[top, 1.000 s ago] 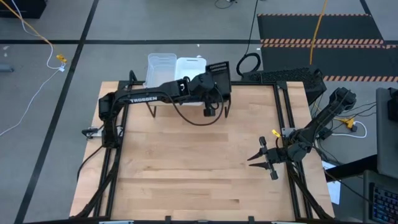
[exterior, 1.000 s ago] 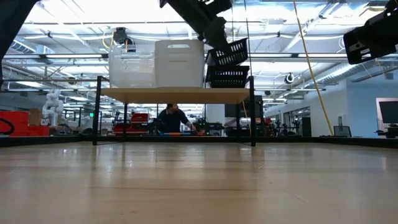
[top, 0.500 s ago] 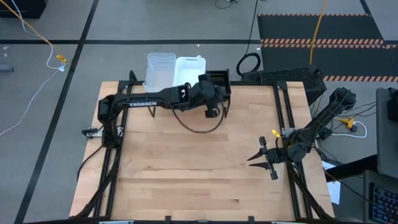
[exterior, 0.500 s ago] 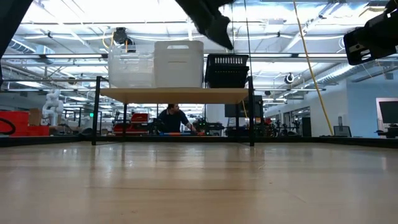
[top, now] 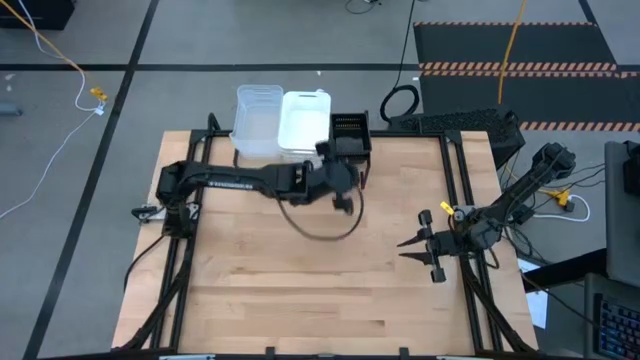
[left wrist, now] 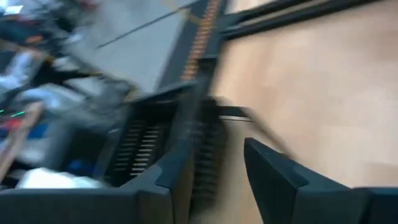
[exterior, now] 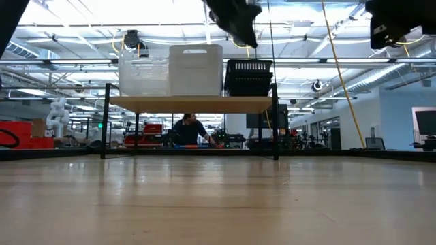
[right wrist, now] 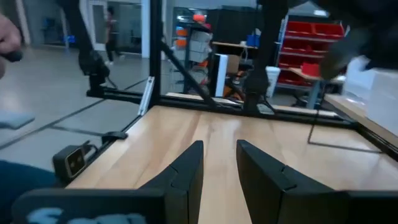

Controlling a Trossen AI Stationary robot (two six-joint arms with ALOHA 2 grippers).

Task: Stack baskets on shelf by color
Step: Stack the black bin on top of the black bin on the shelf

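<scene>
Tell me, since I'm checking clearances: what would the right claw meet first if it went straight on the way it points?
The right claw points across bare tabletop; the way looks free up to the black frame rail at the table's edge, though depth is unclear.

You've got a grey floor (top: 80, 40) with black tape lines, bright ceiling lights (exterior: 102, 17) overhead — red storage bins (right wrist: 308, 37) out back.
</scene>
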